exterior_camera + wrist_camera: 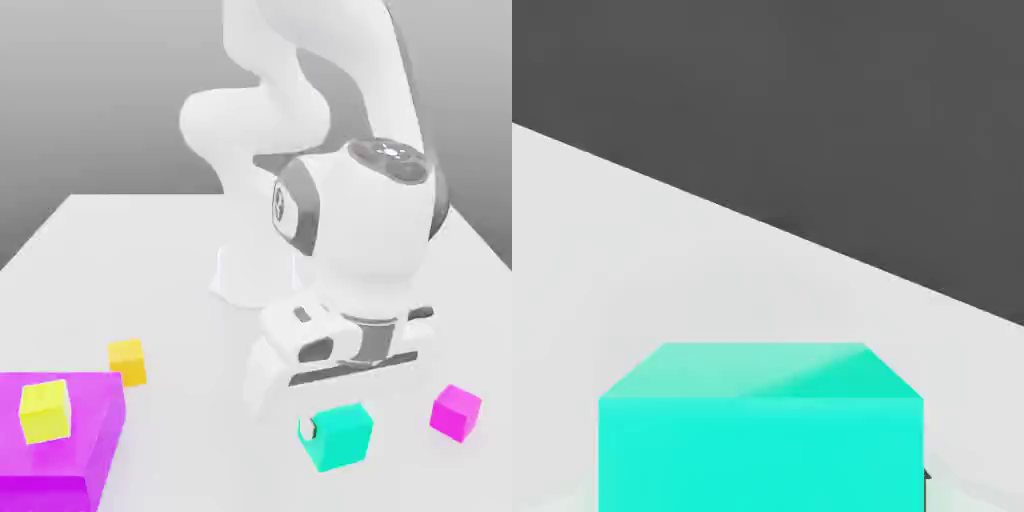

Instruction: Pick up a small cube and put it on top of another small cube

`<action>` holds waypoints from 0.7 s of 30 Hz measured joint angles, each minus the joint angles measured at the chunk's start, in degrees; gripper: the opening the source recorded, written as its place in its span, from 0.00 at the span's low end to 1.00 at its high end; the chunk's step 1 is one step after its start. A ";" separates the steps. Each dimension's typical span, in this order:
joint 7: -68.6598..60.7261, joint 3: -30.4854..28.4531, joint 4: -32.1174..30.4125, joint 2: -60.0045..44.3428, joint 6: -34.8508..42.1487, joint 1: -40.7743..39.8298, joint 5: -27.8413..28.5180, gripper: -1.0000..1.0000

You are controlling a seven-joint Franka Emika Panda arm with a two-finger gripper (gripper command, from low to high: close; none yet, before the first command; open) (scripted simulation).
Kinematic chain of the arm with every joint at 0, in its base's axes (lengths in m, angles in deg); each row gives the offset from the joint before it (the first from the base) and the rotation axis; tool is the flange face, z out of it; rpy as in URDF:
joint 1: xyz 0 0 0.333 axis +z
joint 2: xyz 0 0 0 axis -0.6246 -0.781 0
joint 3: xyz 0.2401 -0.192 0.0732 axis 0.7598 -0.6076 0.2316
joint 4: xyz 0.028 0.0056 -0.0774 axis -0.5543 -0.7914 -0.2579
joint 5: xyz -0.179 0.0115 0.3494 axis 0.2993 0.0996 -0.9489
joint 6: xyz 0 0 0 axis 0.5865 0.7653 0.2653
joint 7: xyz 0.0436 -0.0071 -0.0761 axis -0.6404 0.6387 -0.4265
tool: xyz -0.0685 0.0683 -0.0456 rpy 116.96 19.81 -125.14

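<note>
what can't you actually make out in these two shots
- Pincer, exterior view: the hand's white body covers most of it, so its hold on the teal cube is unclear.
- Teal cube, hand view: its lower part is cut off by the picture's edge, so whether it rests on the table is hidden.
- Big magenta block, exterior view: cut off by the left and lower edges.

You're looking at a simulated test bench, not a real room — a plain white table (130, 260) under a featureless grey backdrop, with flat-coloured blocks such as the teal cube (340, 437) and a magenta block (60, 440) — no furnishings.
</note>
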 joint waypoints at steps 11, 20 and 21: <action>25.22 -12.49 -23.29 20.28 -3.70 -25.96 0.98 0.00; 21.15 -14.98 -24.96 7.06 -18.37 -23.98 -7.87 1.00; 21.15 -14.97 -24.96 7.06 -18.37 -24.02 -7.87 1.00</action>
